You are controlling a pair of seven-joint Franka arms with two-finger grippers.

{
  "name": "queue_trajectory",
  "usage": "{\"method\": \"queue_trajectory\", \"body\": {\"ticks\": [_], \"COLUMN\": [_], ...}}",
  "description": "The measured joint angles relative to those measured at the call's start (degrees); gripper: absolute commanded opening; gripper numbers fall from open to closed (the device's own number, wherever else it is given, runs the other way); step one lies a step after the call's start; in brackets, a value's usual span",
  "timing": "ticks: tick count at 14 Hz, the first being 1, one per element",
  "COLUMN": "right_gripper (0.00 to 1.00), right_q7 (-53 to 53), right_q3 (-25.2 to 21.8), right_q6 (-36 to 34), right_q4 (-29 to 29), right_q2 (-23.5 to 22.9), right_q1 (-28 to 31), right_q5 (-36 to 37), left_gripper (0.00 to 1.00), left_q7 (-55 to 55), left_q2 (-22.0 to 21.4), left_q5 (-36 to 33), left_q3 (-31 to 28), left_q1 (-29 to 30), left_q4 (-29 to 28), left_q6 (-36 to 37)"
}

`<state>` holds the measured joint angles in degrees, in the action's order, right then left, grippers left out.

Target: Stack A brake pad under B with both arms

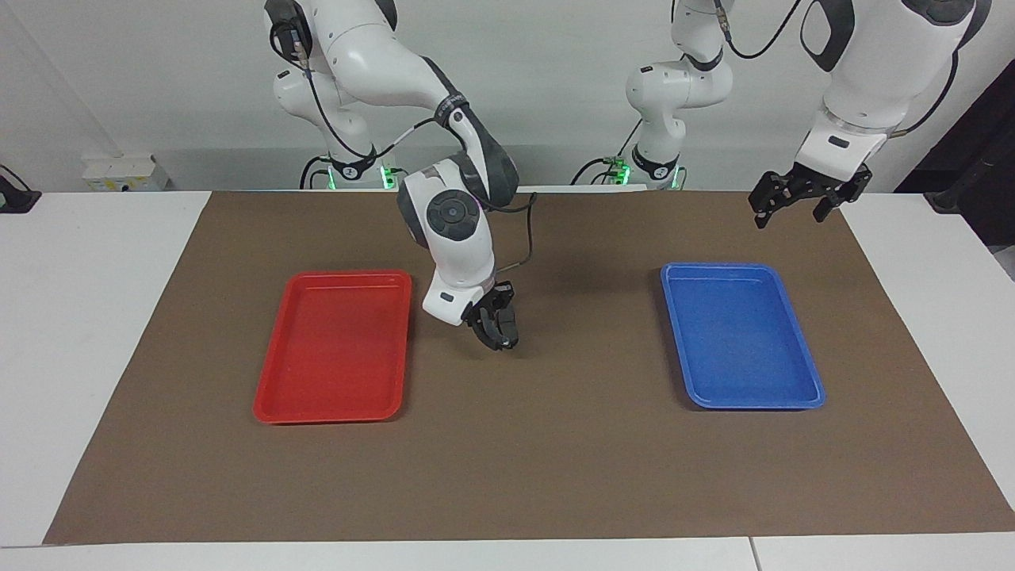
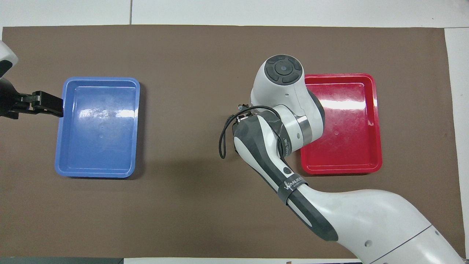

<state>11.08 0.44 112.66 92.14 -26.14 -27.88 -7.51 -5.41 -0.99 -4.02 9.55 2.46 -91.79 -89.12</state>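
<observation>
The left arm [image 1: 844, 95] waits high at its own end of the table. The left gripper [image 1: 789, 212] hangs in the air over the edge of the brown mat [image 1: 507, 476], beside the blue tray [image 1: 741, 341] on the side of the left arm's end. Its two fingers are spread apart and nothing is between them.

The right arm [image 1: 456, 238] reaches down to the middle of the mat, between the two trays. The right gripper [image 1: 496, 337] is fairly low there, but clear of the mat, and its fingers are about half open. At the fingertips there is a dark piece [image 1: 508, 341]. I cannot tell if this is the short brake pad, the long curved one, or both together, because it is as dark as the gripper. I also cannot tell if the fingers pinch it or only touch it. From above, the arm covers this place fully, so the pads do not show in that view.

The red tray [image 1: 333, 357] lies just beside the right gripper, toward the right arm's end, and the blue tray lies toward the left arm's end, well apart from it. Farther from the robots there is only the mat on the white table [image 1: 79, 317]
</observation>
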Motion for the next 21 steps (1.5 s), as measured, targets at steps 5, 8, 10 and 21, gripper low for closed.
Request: {"method": "queue_trajectory", "body": {"ticks": [5, 8, 10, 21], "right_gripper": [0.00, 0.00, 0.00, 0.00], "right_q7": [3.41, 5.65, 5.68, 5.68], "right_q3": [0.02, 0.02, -0.03, -0.12], "right_q6": [5.94, 7.38, 8.08, 11.18], "right_q4": [4.09, 4.57, 4.92, 6.97], "right_q2": [0.19, 0.09, -0.03, -0.71], "right_q1": [-1.67, -3.68, -3.87, -4.49], "right_q5": [-0.10, -0.10, -0.10, -0.15], "left_gripper": [0.99, 0.99, 0.99, 0.99], "left_q7": [-0.12, -0.09, -0.09, -0.09], "left_q2": [-0.08, -0.09, -0.08, -0.08], "left_q5": [1.59, 1.81, 1.85, 1.92], "left_q3": [-4.68, -5.58, -5.55, -5.45], "left_q1": [-2.99, -3.57, -3.77, -4.03], "left_q4": [-1.91, -2.90, -3.35, -4.53], "left_q6": [-1.28, -1.52, -1.55, -2.00]}}
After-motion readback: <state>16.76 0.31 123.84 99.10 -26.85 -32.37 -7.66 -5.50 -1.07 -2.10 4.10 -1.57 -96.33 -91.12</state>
